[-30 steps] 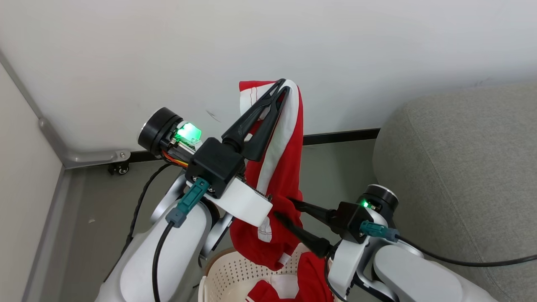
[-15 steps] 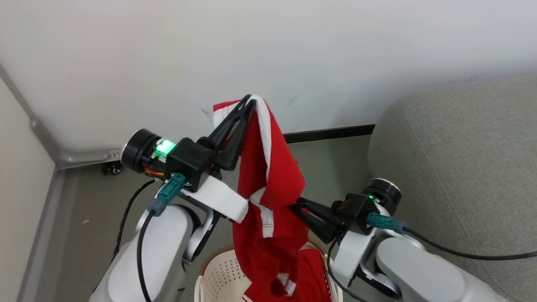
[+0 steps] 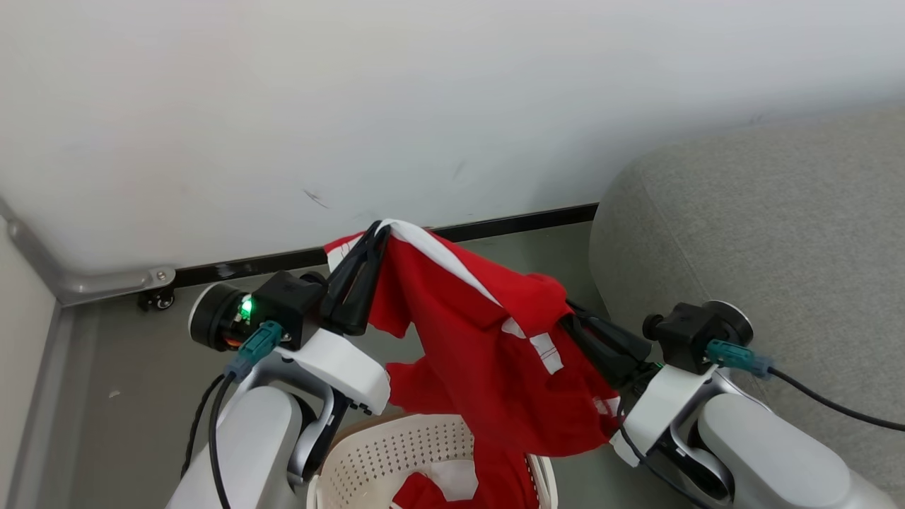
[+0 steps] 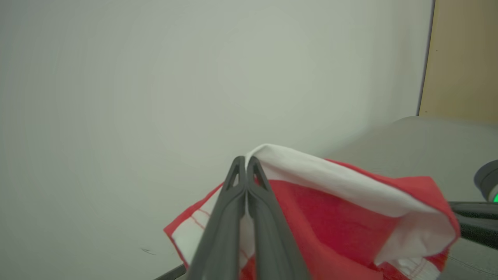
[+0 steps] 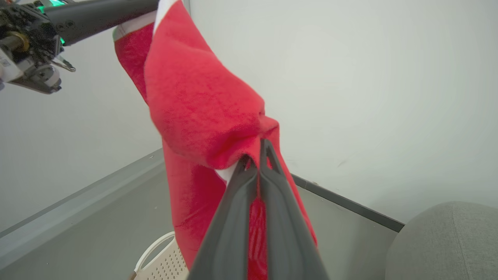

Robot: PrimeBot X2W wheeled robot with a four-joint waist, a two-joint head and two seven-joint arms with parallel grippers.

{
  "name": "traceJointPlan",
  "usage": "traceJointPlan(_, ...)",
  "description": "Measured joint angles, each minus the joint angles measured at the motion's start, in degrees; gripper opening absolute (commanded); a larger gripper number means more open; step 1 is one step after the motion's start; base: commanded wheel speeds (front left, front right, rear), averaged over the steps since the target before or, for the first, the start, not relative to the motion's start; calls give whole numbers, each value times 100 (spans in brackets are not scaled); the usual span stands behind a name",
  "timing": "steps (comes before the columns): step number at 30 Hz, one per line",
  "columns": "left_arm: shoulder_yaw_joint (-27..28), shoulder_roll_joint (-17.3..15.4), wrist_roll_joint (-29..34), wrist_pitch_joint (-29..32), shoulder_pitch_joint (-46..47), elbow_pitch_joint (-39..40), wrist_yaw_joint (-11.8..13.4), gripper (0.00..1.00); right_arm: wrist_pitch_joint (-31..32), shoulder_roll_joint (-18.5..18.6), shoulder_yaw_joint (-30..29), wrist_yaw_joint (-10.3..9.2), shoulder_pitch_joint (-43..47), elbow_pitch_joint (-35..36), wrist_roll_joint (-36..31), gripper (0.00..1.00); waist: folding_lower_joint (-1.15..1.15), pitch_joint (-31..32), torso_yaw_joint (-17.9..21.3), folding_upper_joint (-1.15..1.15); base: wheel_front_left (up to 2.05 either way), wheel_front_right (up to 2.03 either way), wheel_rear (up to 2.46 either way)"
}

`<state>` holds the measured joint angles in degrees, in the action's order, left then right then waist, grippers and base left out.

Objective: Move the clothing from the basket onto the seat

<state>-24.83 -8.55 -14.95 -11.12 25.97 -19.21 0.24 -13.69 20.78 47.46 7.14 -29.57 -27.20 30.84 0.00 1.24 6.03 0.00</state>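
Observation:
A red garment with white bands, part of the clothing (image 3: 488,339), hangs stretched between my two grippers above the basket (image 3: 396,452). My left gripper (image 3: 376,230) is shut on its upper white-trimmed edge (image 4: 311,163). My right gripper (image 3: 569,307) is shut on a bunched red fold (image 5: 218,116) at the other end. More red and white clothing (image 3: 438,488) lies inside the cream-white perforated basket at the bottom of the head view. The light grey seat (image 3: 763,240) rises to the right, beside my right arm.
A pale wall (image 3: 424,106) with a black skirting strip (image 3: 509,220) stands close behind the garment. A grey metal rail (image 3: 78,286) and a small caster (image 3: 157,300) sit at the left corner of the grey floor (image 3: 106,382).
My right gripper closed on the garment's lower part and pulled it to the right. The left gripper lowered with its end, so the garment now spreads between both. The head camera also shifted.

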Motion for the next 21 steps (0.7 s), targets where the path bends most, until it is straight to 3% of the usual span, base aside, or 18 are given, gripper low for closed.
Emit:
traceJointPlan(5,52,37,-214,-7,-140,-115,-32,0,-26,35,-155,0,55,99,107,0,0,-11,117,1,0,0,0)
traceJointPlan(6,67,32,-218,-9,-153,-134,-32,8,-43,36,-180,0,61,113,110,0,0,-15,137,0,0,0,0)
traceJointPlan(8,94,30,-265,-41,-169,-170,-82,49,-43,38,-275,0,91,135,137,0,0,-23,175,0,0,0,0)
traceJointPlan(9,94,25,-268,-53,-176,-177,-99,85,-43,45,-313,0,110,138,157,0,0,-27,192,0,0,0,0)
traceJointPlan(10,94,25,-288,-56,-186,-185,-152,100,-43,56,-348,0,119,138,165,0,0,-32,208,0,0,0,0)
traceJointPlan(21,46,-41,-516,-102,-267,-276,-456,100,-44,233,-940,0,122,105,235,0,0,-82,309,0,0,0,0)
